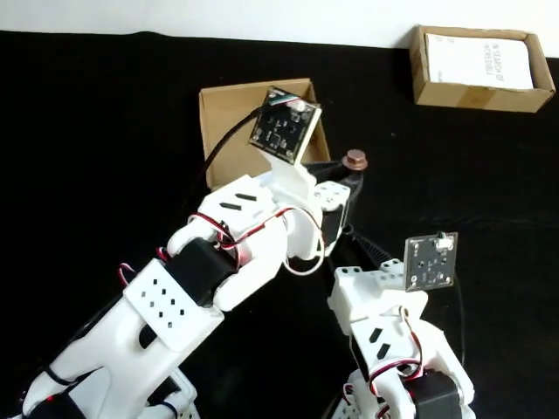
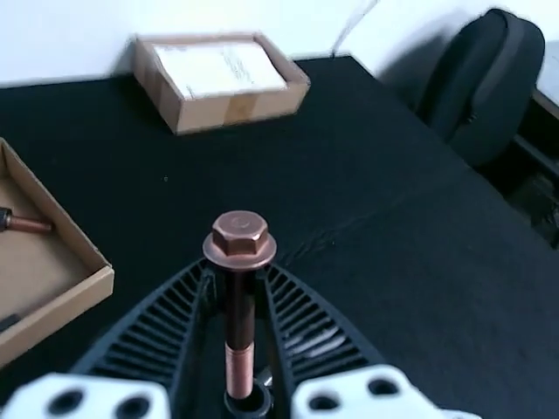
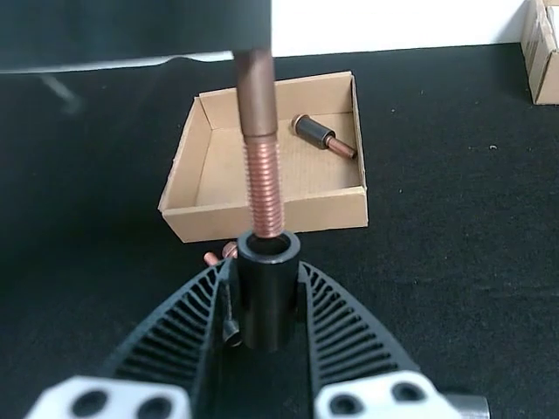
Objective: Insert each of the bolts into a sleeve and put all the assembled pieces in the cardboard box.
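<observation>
My left gripper (image 2: 238,281) is shut on a copper bolt (image 2: 237,316) with its hex head (image 2: 238,239) toward the fingertips. In the high view the same bolt head (image 1: 354,160) sticks out of the left gripper (image 1: 343,181), just right of the cardboard box (image 1: 223,118). My right gripper (image 3: 265,281) is shut on an upright black sleeve (image 3: 266,297). The bolt's threaded end (image 3: 262,188) comes down from above, and its tip sits in the sleeve's mouth. The cardboard box (image 3: 262,214) lies behind them, and one assembled piece (image 3: 321,134) rests inside it.
A second cardboard box (image 1: 424,83) holding white paper stands at the table's far right corner. Loose copper bolts (image 3: 218,257) lie on the black cloth in front of the task box, beside the right gripper. A dark chair (image 2: 489,78) stands beyond the table.
</observation>
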Controlling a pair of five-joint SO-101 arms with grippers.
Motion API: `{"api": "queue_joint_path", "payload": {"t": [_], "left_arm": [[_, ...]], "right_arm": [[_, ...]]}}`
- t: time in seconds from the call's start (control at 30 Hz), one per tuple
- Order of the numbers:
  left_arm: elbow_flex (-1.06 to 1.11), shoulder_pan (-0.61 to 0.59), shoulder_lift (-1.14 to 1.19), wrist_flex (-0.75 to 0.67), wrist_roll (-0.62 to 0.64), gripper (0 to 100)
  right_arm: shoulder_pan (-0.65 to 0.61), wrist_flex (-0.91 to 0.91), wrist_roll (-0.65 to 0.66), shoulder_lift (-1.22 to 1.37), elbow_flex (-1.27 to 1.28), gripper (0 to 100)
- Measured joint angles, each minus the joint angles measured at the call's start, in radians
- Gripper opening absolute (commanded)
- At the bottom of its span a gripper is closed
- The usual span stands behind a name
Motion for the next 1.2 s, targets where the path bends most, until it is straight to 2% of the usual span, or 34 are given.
{"api": "queue_joint_path", "payload": {"t": [0.47,0.9,1.2], "left_arm": [[0.051,0.044,-0.038,0.003,0.005,1],[0.046,0.058,-0.091,0.242,0.003,1],[0.048,0.106,-0.106,0.385,0.003,21]], "right_arm": [[0.003,0.0,0.0,-0.006,0.0,0.7],[-0.003,-0.011,0.003,-0.002,0.017,0.7],[0.005,-0.035,0.002,-0.002,0.015,0.6]]}}
